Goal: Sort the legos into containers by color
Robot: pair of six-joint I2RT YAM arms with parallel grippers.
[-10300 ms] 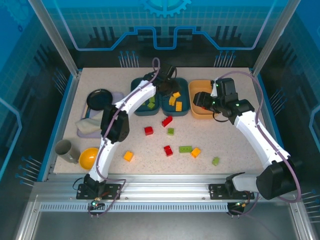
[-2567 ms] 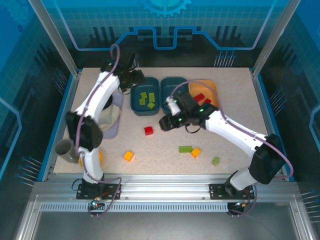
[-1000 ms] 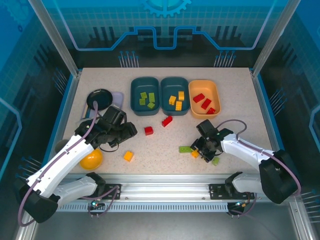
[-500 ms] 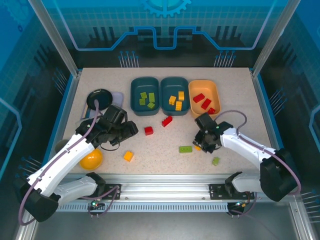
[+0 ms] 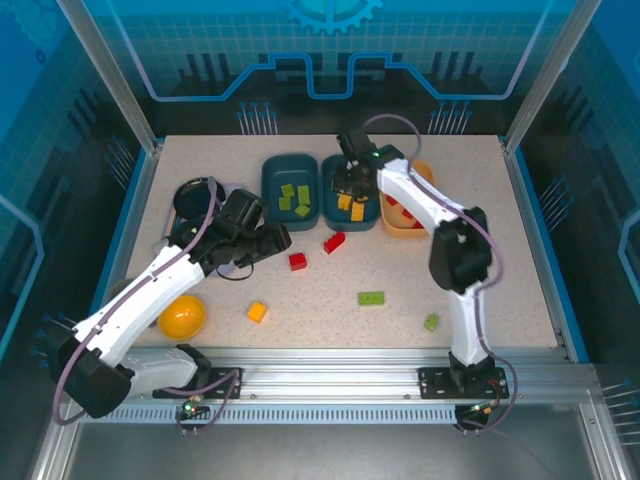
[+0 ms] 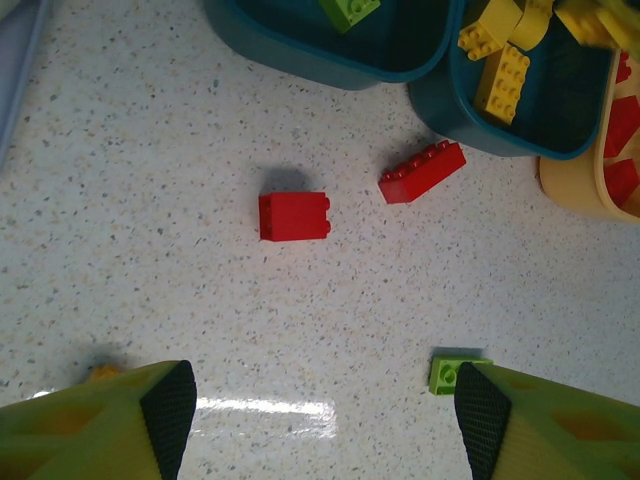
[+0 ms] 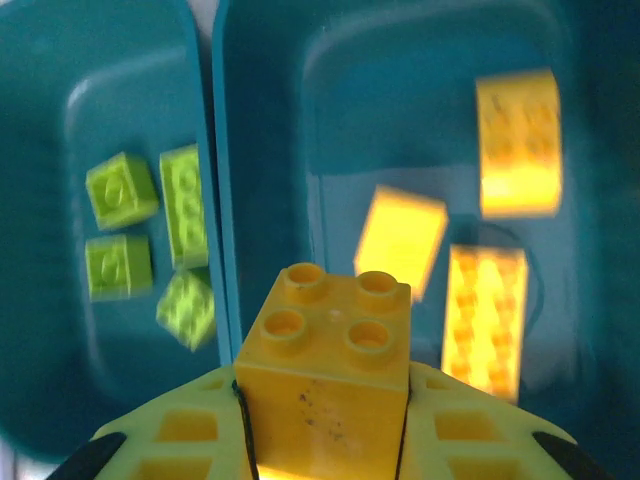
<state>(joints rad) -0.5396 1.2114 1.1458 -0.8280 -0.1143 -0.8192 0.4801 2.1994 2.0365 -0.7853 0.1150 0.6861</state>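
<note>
Your surface [image 5: 500,270] carries three trays in a row toward 12 o'clock. The first is a teal tray [image 5: 275,175] holding green bricks [image 7: 120,190]. Just beside it at 3 o'clock is a second teal tray [image 5: 368,214] with yellow bricks [image 7: 517,140]. Then comes the light orange tray [image 5: 405,233] with red bricks [image 6: 622,180].

Your right tool [image 7: 322,440] hangs over the second teal tray, clamped on a yellow four-stud brick [image 7: 325,370]. Your left tool [image 6: 320,400] has its jaws wide apart with nothing between them. It sits above the surface, at 10 o'clock of a square red brick [image 5: 297,261].

A long red brick [image 5: 334,242] lies at the square red brick's 2 o'clock, near the teal trays. Toward 6 o'clock lie a yellow-orange brick [image 5: 257,312], a long green brick [image 5: 371,298] and a small green brick [image 5: 431,322], all apart.
</note>
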